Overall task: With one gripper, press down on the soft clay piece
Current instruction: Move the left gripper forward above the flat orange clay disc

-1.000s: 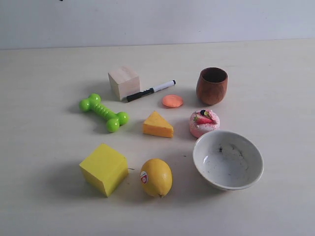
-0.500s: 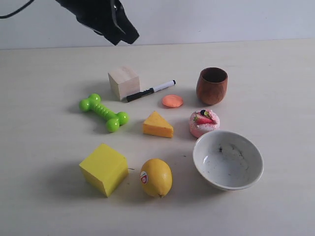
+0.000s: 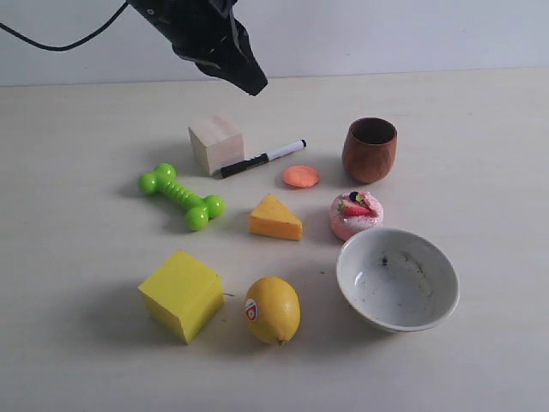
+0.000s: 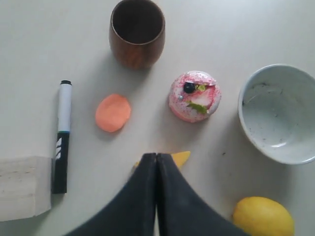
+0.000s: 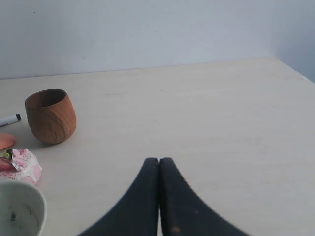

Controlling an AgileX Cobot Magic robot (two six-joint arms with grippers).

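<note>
The soft clay piece is a flat salmon-orange disc lying on the table between the marker and the wooden cup; the left wrist view shows the clay piece too, and its edge peeks into the right wrist view. My left gripper hangs high over the back of the table, up and to the left of the clay, fingers shut with nothing between them. My right gripper is shut and empty over bare table, away from the clay, and is outside the exterior view.
Around the clay stand a wooden cup, a marker, a wooden block, a cheese wedge and a strawberry cake. Nearer the front are a white bowl, lemon and yellow cube, and at the left is a green dumbbell toy.
The left arm has come into the exterior view from the top left and moved right and down toward the middle of the table. Nothing on the table has moved.
</note>
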